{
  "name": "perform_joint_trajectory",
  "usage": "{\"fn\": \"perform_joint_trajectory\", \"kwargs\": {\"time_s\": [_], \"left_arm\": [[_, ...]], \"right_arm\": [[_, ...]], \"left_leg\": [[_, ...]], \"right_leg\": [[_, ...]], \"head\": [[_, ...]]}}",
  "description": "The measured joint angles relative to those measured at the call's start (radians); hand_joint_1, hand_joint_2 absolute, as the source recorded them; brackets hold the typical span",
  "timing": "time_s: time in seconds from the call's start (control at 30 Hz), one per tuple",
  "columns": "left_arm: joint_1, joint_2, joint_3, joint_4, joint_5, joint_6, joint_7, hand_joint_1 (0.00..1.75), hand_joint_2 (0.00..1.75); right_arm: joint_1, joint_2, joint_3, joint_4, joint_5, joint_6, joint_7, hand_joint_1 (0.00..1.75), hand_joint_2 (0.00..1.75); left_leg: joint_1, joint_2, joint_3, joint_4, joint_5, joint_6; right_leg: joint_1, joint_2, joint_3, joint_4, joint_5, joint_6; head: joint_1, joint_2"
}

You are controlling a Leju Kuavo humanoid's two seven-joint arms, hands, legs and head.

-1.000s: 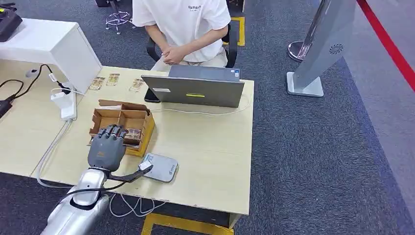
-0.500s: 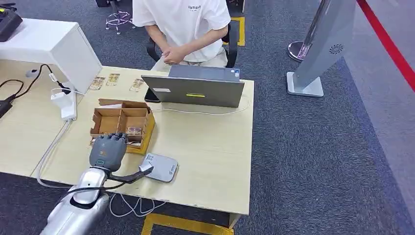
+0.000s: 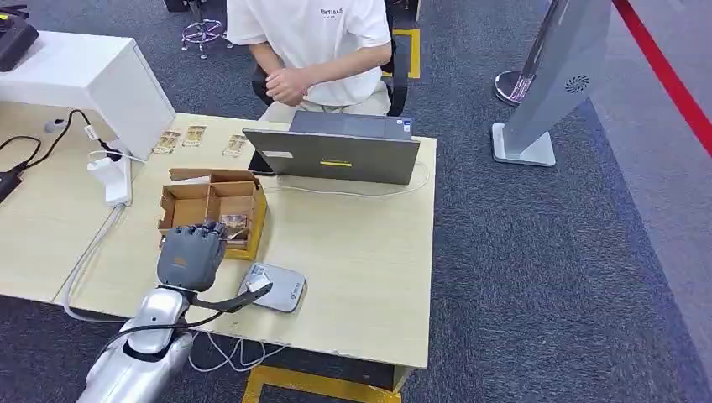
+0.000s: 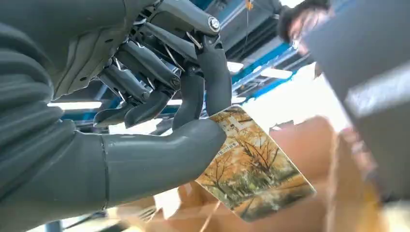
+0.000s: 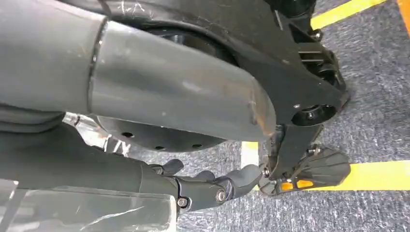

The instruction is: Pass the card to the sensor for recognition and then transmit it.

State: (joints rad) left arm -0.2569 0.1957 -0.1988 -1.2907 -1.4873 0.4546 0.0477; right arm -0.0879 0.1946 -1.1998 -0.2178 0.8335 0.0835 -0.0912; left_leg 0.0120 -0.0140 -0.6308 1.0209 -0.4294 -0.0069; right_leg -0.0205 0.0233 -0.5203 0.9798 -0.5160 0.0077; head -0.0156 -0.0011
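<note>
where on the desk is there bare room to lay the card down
Bare wood lies between the sensor, the laptop and the desk's right edge. It is crowded around the cardboard box, where the left hand pinches the card.

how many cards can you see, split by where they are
held in the left hand: 1 card
lying on the table behind the cardboard box: 3 cards
inside the box: some, too hidden to count
total countable: 4
</note>
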Motion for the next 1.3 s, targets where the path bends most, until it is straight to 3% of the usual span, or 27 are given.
{"fn": "perform_joint_trajectory", "kwargs": {"time_s": [0.33, 0.47, 0.6, 0.7, 0.83, 0.93, 1.1, 1.3], "left_arm": [[0.013, 0.0, -0.101, -0.309, 0.089, -0.11, -0.056, 1.75, 1.75], [-0.024, 0.003, -0.147, -0.411, 0.134, -0.131, -0.057, 1.75, 1.75], [-0.053, 0.004, -0.157, -0.452, 0.143, -0.135, -0.057, 1.75, 1.75], [-0.091, 0.003, -0.166, -0.454, 0.094, -0.085, -0.038, 1.75, 1.75], [-0.268, 0.003, -0.163, -0.324, -0.055, 0.074, -0.005, 1.75, 1.75], [-0.4, 0.004, -0.138, -0.109, -0.074, 0.144, -0.006, 1.75, 1.75], [-0.508, 0.0, -0.118, 0.141, -0.077, 0.185, 0.008, 1.75, 1.75], [-0.531, -0.013, -0.118, 0.245, -0.077, 0.193, 0.012, 1.75, 1.75]], "right_arm": [[0.001, 0.0, -0.032, 0.0, -0.042, 0.0, -0.014, 0.0, 0.0], [0.001, 0.0, -0.043, 0.0, -0.045, 0.0, -0.014, 0.0, 0.0], [0.002, 0.0, -0.048, 0.0, -0.045, 0.0, -0.014, 0.0, 0.0], [0.001, 0.0, -0.048, 0.0, -0.016, 0.0, -0.015, 0.0, 0.0], [-0.004, 0.0, -0.019, 0.0, 0.047, 0.0, -0.014, 0.0, 0.0], [-0.015, 0.0, 0.001, 0.001, 0.062, 0.0, -0.004, 0.0, 0.0], [-0.021, 0.0, 0.013, 0.002, 0.063, 0.0, 0.014, 0.0, 0.0], [-0.022, 0.001, 0.02, 0.002, 0.06, 0.0, 0.015, 0.0, 0.0]], "left_leg": [[0.0, 0.0, 0.0, 0.0, 0.0, 0.0], [0.0, 0.0, 0.0, 0.0, 0.0, 0.0], [0.0, 0.0, 0.001, 0.0, 0.0, 0.0], [0.001, 0.0, 0.0, 0.0, 0.0, 0.0], [0.0, -0.003, 0.001, 0.0, 0.002, 0.0], [0.0, -0.001, 0.001, 0.0, 0.003, 0.0], [0.0, -0.002, 0.001, 0.0, 0.003, 0.0], [0.0, -0.001, 0.001, 0.0, 0.003, 0.001]], "right_leg": [[0.0, 0.0, 0.0, 0.0, 0.0, 0.0], [0.0, 0.0, 0.0, 0.0, 0.0, 0.0], [0.0, 0.0, 0.0, 0.0, 0.0, 0.0], [0.0, -0.001, -0.002, 0.0, 0.0, 0.0], [0.0, -0.003, 0.002, 0.0, 0.001, 0.0], [0.001, -0.001, 0.002, 0.001, 0.003, -0.002], [0.0, -0.001, 0.002, 0.001, 0.003, -0.001], [0.0, -0.001, 0.002, 0.0, 0.003, -0.001]], "head": [[0.0, 0.0], [0.0, 0.0], [0.0, 0.0], [0.0, 0.0], [0.0, 0.0], [0.0, 0.0], [0.0, 0.0], [0.0, 0.0]]}}
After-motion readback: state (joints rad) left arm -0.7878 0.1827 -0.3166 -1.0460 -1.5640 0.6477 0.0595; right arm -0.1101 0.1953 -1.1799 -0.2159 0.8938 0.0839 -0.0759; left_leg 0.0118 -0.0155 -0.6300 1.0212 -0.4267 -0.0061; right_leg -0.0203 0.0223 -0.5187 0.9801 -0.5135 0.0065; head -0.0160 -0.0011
